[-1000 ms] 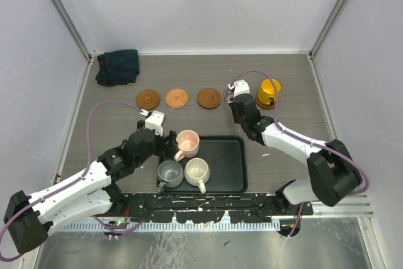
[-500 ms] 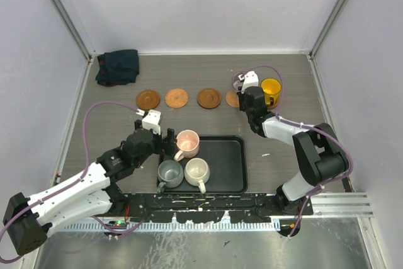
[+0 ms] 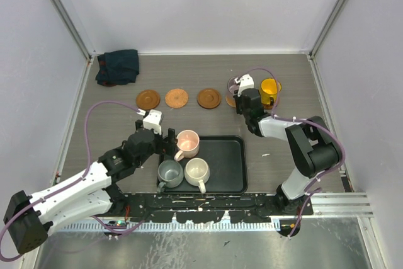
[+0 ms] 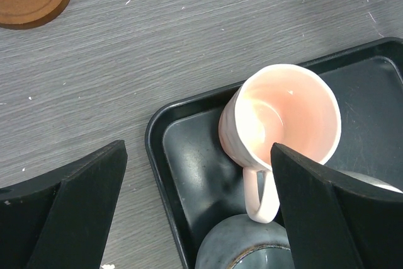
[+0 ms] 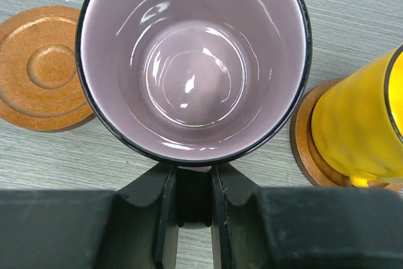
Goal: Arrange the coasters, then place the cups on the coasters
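My right gripper (image 5: pixel 193 203) is shut on the handle of the mauve cup (image 5: pixel 192 61) and holds it upright between a rimmed brown coaster (image 5: pixel 41 67) and the yellow cup (image 5: pixel 365 124), which stands on its own coaster (image 5: pixel 305 149). From above, the right gripper (image 3: pixel 243 94) covers part of that cup; a coaster edge (image 3: pixel 230 101) peeks out beside it. Three bare coasters (image 3: pixel 148 99) (image 3: pixel 176 97) (image 3: pixel 209 97) lie in a row. My left gripper (image 4: pixel 201 206) is open beside the pink cup (image 4: pixel 286 118), its right finger (image 4: pixel 334 212) over the handle. The grey-green cup (image 3: pixel 170 172) and cream cup (image 3: pixel 196 169) sit in the tray.
The black tray (image 3: pixel 230 155) lies at the near middle, with its rim (image 4: pixel 157 143) under my left gripper. A dark folded cloth (image 3: pixel 118 66) sits at the back left corner. White walls and metal rails close in the table on three sides.
The right gripper has carried the mauve cup slightly back and down, beside the yellow cup, with its arm folding in. The left arm has barely moved.
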{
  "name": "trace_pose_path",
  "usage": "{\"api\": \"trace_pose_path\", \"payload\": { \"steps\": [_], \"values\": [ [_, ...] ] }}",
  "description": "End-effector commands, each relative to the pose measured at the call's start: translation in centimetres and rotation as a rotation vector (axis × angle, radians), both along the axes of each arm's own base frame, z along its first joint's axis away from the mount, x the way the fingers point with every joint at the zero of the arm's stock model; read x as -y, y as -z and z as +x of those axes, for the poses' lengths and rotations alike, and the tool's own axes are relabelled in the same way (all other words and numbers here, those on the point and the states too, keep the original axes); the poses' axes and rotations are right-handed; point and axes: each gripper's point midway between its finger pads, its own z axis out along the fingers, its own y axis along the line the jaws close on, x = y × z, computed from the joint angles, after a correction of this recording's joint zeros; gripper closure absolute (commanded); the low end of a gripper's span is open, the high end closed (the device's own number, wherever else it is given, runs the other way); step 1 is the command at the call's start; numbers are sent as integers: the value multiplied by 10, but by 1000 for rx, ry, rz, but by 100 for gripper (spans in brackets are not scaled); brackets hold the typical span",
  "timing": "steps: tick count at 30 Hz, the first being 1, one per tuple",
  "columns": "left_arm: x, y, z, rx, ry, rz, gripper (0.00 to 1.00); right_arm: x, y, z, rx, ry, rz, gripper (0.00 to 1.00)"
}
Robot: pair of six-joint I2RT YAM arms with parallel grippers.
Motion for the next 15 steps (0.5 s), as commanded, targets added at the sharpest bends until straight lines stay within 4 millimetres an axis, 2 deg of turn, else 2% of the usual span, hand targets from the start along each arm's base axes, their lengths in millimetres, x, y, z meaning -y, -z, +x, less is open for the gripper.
{"api": "trace_pose_path", "payload": {
  "steps": [1,7,15],
  "values": [
    [5,-10,7,38,-18,-44,2,-8,-46,25,168,5,76,99],
    [6,-7,8,32,-17,-38,2,-9,-35,28,136,10,65,99],
    [6,-5,8,28,-18,-30,2,-9,-34,32,131,13,62,99]
  ]
}}
